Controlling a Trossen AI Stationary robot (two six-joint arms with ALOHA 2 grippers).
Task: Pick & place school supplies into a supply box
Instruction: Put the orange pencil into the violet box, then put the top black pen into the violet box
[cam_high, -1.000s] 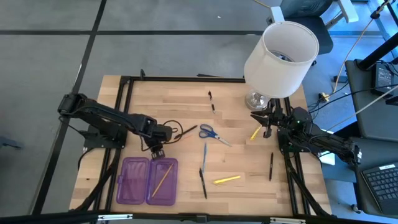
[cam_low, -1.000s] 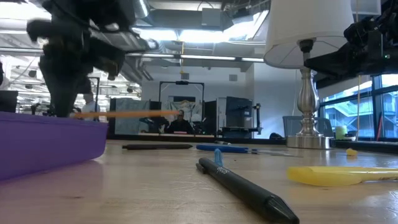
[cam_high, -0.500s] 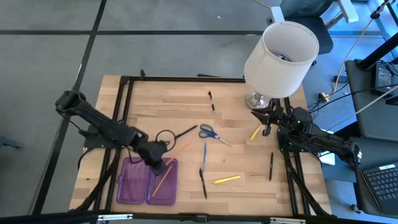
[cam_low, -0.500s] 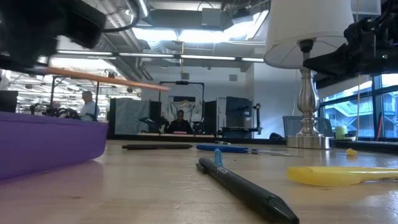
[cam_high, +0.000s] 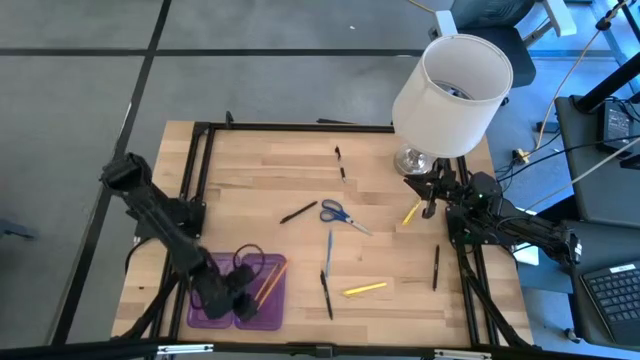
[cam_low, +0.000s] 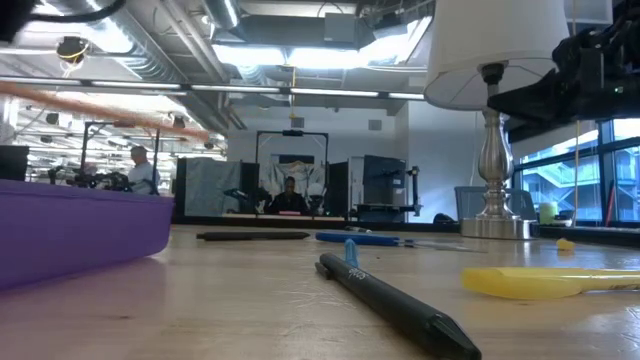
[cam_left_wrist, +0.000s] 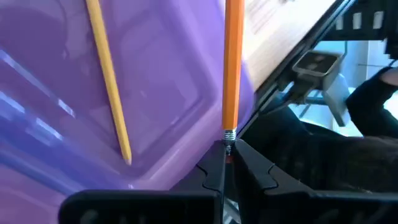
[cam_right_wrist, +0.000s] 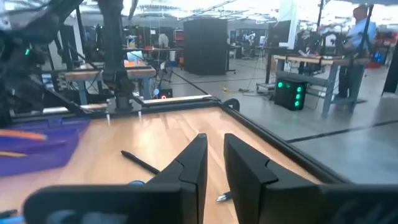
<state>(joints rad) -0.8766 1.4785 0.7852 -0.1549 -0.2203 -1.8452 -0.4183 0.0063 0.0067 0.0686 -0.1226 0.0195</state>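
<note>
The purple supply box (cam_high: 236, 290) lies open near the table's front left; it also shows in the low view (cam_low: 70, 235). A yellow pencil (cam_left_wrist: 109, 81) lies in its right half. My left gripper (cam_high: 238, 293) is over the box, shut on an orange pencil (cam_high: 272, 279). My right gripper (cam_high: 430, 203) waits near the lamp base, its fingers a narrow gap apart (cam_right_wrist: 215, 163) and empty. Blue-handled scissors (cam_high: 341, 214), pens and a yellow marker (cam_high: 365, 289) lie on the table. My left gripper pinches the orange pencil by its eraser end, just behind the metal ferrule (cam_left_wrist: 229, 135), between its two fingertips. The pencil runs on forward from the fingers, in line with them. It is lifted clear above the box, roughly level (cam_low: 110, 108).
A white-shaded lamp (cam_high: 452, 88) stands at the back right. Black pens (cam_high: 298, 212) (cam_high: 326, 295) (cam_high: 436, 268) (cam_high: 341, 165), a blue pen (cam_high: 328, 252) and a small yellow thing (cam_high: 410, 212) lie across the middle and right. Black frame rails edge the table.
My left gripper has gone toward the table's near edge, from just beyond the box's far edge to over the box, carrying the orange pencil with it. The pencil has risen and now hangs over the box's right half.
</note>
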